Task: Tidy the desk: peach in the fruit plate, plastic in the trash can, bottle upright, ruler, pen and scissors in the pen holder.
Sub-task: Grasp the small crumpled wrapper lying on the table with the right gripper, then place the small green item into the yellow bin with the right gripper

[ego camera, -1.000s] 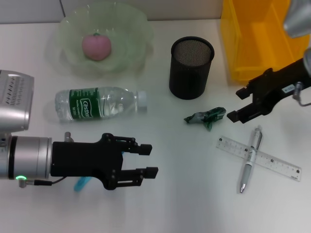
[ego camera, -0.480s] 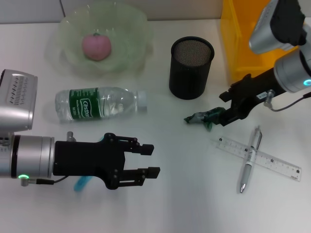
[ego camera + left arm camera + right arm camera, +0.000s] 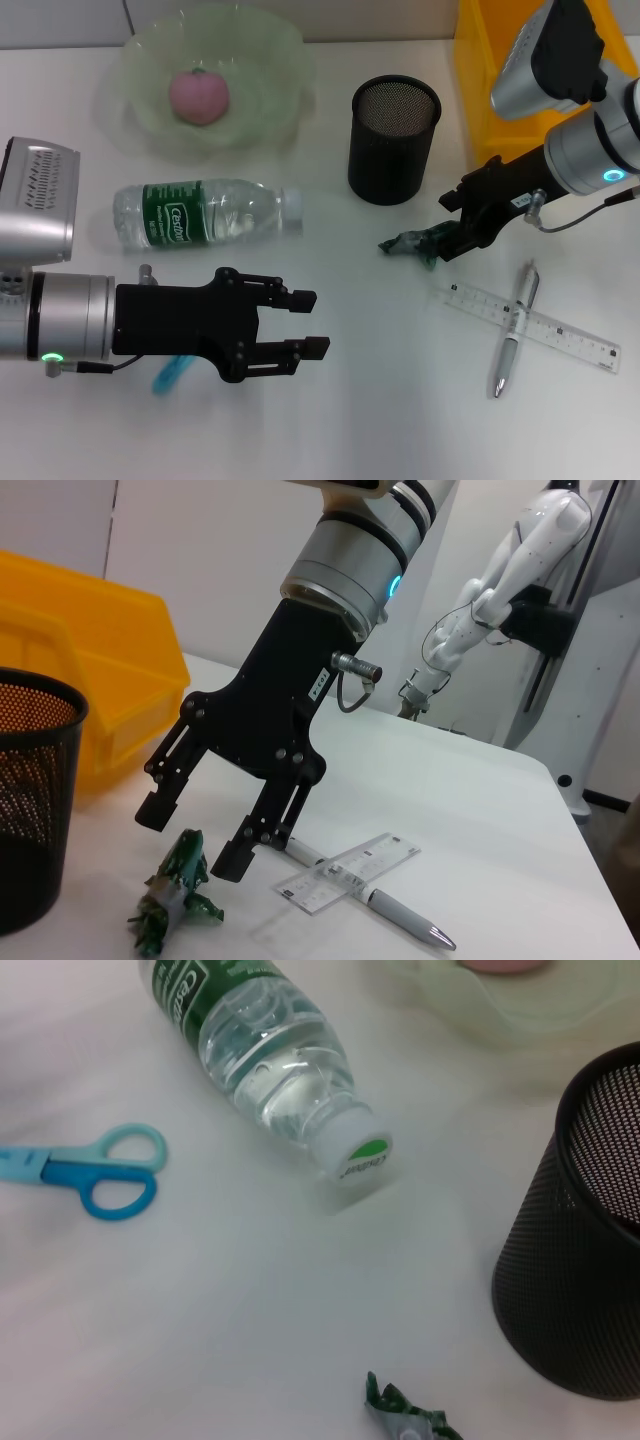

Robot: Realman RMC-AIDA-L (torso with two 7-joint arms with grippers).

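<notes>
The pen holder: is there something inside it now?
The pen holder shows only its dark mesh floor, nothing inside. The ruler and pen lie crossed on the desk. The scissors are mostly hidden under the left gripper.

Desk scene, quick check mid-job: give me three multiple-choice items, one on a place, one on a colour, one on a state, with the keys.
1. Where is the peach?
A. in the fruit plate
B. in the pen holder
C. beside the ruler

2. What colour is the bottle label?
A. red
B. green
C. yellow

3. How is the right gripper?
A. shut on the pen
B. parked, off the desk
C. open over the plastic wrapper

Answers: 1 A, the peach sits in the clear plate; 2 B, a green band wraps the lying bottle; 3 C, the left wrist view shows its fingers apart just above the wrapper.

The left gripper hovers open near the scissors.
</notes>
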